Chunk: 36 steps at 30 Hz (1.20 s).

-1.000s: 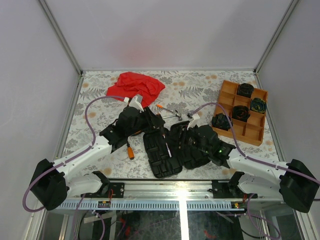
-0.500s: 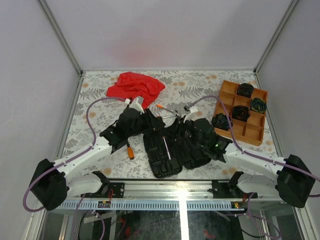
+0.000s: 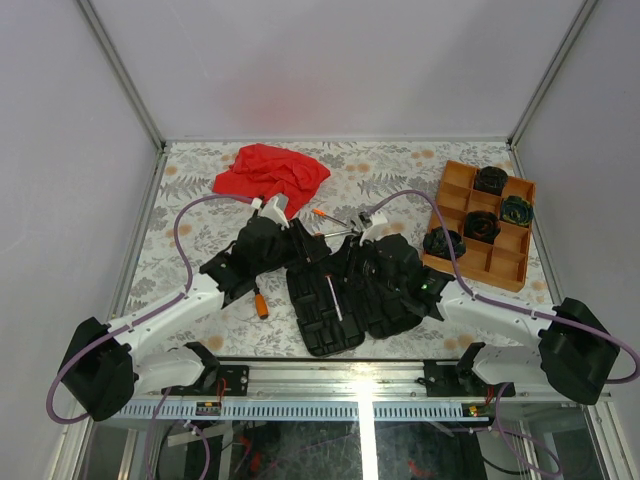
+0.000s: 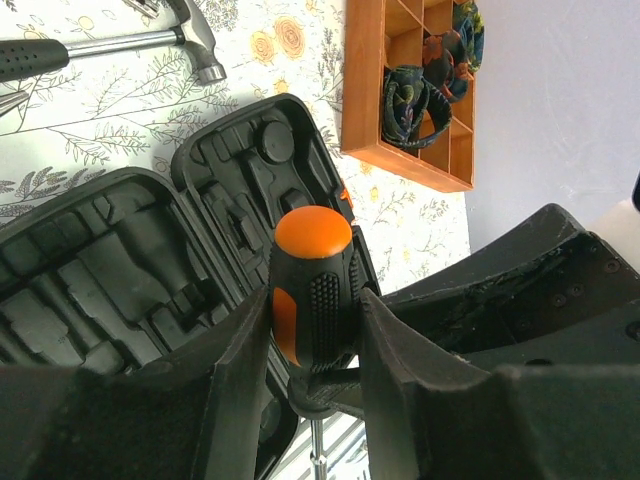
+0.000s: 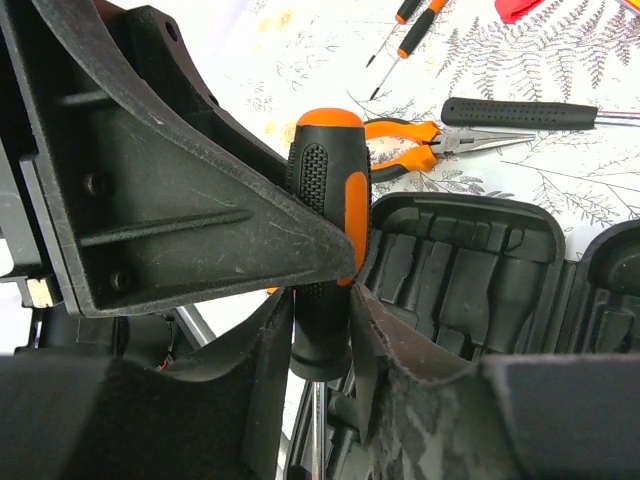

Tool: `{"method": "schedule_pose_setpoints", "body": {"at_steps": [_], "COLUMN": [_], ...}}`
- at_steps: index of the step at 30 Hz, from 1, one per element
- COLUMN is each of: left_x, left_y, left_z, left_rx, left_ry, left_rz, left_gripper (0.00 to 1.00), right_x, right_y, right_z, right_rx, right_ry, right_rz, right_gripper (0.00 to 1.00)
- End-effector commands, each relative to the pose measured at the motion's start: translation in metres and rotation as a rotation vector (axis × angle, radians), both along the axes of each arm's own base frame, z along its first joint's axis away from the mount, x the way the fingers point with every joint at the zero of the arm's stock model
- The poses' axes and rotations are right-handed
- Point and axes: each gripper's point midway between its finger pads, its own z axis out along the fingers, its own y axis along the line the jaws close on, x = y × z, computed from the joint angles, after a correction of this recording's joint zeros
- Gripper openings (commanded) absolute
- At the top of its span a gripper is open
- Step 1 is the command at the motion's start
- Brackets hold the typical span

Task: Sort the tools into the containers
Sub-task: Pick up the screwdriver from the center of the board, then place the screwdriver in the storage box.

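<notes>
An orange-and-black screwdriver [image 4: 312,290] hangs shaft-down over the open black tool case [image 3: 322,325]. My left gripper [image 4: 312,340] is shut on the thick part of its handle. My right gripper [image 5: 320,330] has its fingers against both sides of the handle's lower end [image 5: 322,340], just above the steel shaft [image 3: 334,298]. In the top view the two grippers meet above the case and hide the handle. The orange tray [image 3: 496,283] at the right holds several dark coiled bundles [image 3: 441,243].
A black-handled hammer [image 5: 520,113] and orange pliers [image 5: 410,140] lie on the table behind the case, with two small screwdrivers [image 5: 415,35] beyond them. Another orange-handled tool [image 3: 262,303] lies left of the case. The red cloth [image 3: 270,170] sits at the back left.
My right arm has moved left over the case to meet the left gripper, and its fingers have narrowed around the screwdriver's handle. The left gripper has kept its hold.
</notes>
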Motion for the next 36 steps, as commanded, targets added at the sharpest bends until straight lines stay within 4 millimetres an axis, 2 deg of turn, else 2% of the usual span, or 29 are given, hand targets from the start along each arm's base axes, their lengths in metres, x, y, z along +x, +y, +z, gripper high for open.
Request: {"method": "schedule_pose_setpoints", "body": {"at_steps": [1, 7, 12, 16, 25, 30, 36], "left_x": [0.000, -0.001, 0.000, 0.000, 0.001, 0.005, 0.011], "left_y": [-0.008, -0.011, -0.012, -0.011, -0.007, 0.001, 0.018], "left_z": [0.025, 0.026, 0.029, 0.031, 0.027, 0.024, 0.017], "left_rx": [-0.071, -0.082, -0.085, -0.088, -0.075, -0.060, -0.032], "left_ry": [-0.088, -0.093, -0.103, -0.112, -0.108, -0.101, -0.090], "left_rz": [-0.036, -0.052, -0.059, -0.056, -0.046, -0.024, 0.014], "left_gripper": [0.00, 0.02, 0.18, 0.35, 0.58, 0.67, 0.69], "right_x": [0.008, 0.009, 0.010, 0.010, 0.011, 0.010, 0.009], "right_y": [0.011, 0.011, 0.006, 0.001, -0.008, -0.013, -0.020], "right_z": [0.030, 0.029, 0.032, 0.035, 0.030, 0.024, 0.014], "right_rx": [0.054, 0.052, 0.044, 0.034, 0.006, -0.013, -0.047], "right_ry": [-0.066, -0.066, -0.082, -0.096, -0.096, -0.087, -0.067], "right_rz": [0.003, 0.003, -0.010, -0.027, -0.056, -0.068, -0.087], "right_gripper": [0.32, 0.12, 0.00, 0.00, 0.00, 0.00, 0.00]}}
